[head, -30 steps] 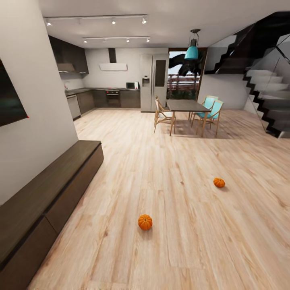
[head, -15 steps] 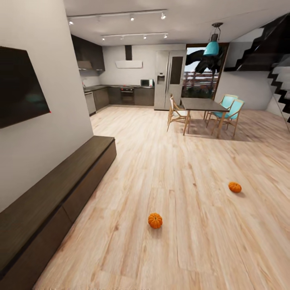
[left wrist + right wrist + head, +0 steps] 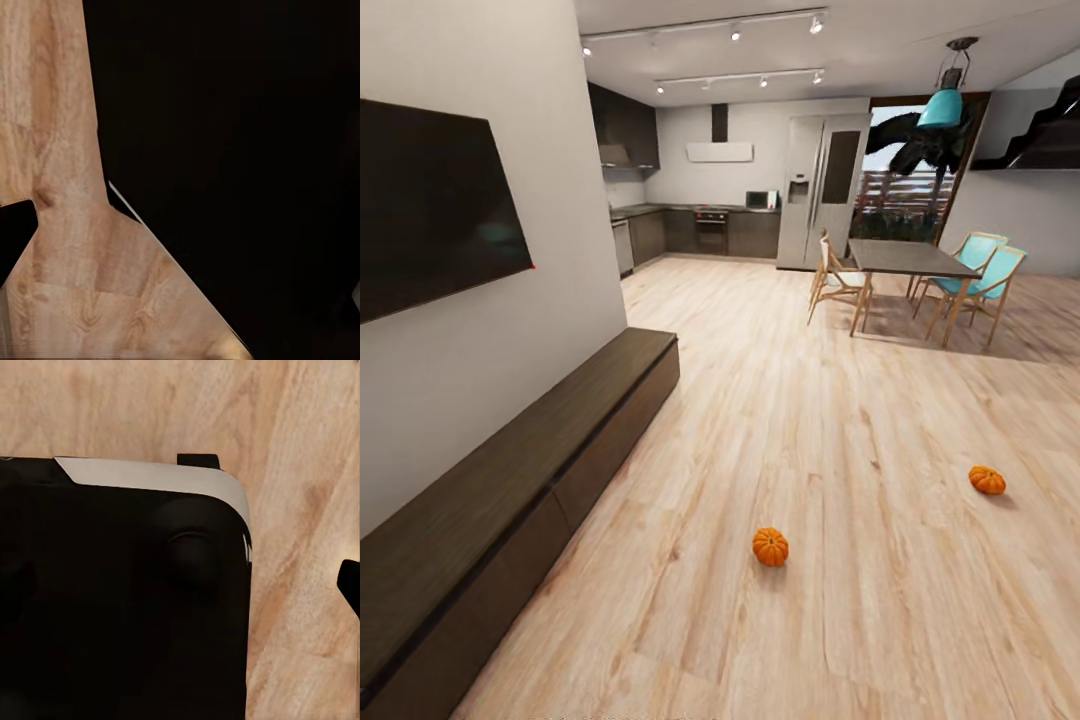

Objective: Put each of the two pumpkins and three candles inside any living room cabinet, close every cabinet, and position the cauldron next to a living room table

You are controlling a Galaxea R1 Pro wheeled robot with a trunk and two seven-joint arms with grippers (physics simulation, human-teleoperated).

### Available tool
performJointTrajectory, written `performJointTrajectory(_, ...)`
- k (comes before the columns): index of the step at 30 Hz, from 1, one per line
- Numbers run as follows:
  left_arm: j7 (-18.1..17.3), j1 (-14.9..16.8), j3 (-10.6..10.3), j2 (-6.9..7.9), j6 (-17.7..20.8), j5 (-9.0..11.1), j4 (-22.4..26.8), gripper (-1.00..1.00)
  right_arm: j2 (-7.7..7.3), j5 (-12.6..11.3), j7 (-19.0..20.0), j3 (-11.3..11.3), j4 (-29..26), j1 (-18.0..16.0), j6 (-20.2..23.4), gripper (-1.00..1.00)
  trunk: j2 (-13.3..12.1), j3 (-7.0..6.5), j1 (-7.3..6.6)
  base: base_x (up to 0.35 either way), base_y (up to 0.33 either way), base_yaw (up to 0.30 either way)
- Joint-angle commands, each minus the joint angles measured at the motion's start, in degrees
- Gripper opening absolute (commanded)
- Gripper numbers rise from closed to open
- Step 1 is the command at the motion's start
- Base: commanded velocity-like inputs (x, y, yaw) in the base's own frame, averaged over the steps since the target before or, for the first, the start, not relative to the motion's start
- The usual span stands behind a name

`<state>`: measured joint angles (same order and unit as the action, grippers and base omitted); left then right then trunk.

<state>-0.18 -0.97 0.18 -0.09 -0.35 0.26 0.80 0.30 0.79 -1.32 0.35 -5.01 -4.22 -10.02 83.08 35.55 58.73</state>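
Two orange pumpkins lie on the wood floor in the head view, the nearer pumpkin [image 3: 770, 546] in the middle and the farther pumpkin [image 3: 987, 480] at the right. The long low dark cabinet [image 3: 530, 480] runs along the left wall with its fronts shut. The candles and the cauldron are out of view. One dark fingertip [image 3: 13, 234] of my left gripper sits at the picture's edge over bare floor. One dark fingertip [image 3: 351, 585] of my right gripper likewise sits at the edge, beside my black base [image 3: 120, 607]. Nothing is held.
A black TV [image 3: 430, 210] hangs above the cabinet. A dark dining table [image 3: 905, 258] with wooden and teal chairs [image 3: 980, 280] stands at the back right. The kitchen [image 3: 710, 225] and fridge [image 3: 822, 190] are far behind. Open floor lies around the pumpkins.
The head camera has swung left, so the whole room has slid right in the picture and more of the TV shows. The pumpkins themselves lie where they were.
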Motion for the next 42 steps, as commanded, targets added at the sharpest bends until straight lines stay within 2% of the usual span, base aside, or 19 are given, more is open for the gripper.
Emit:
performJointTrajectory(1,0.0,0.0,0.0,0.0,0.0,0.0,-0.01,1.0,0.0,0.0,0.0,0.0,0.0,0.0,0.0,1.0,0.0,0.06,0.0,0.0,0.0,0.228)
performJointTrajectory(42,0.0,0.0,0.0,0.0,0.0,0.0,0.04,1.0,-0.04,0.0,0.02,0.0,0.0,0.0,-0.08,1.0,0.0,2.63,0.0,0.0,0.0,0.226)
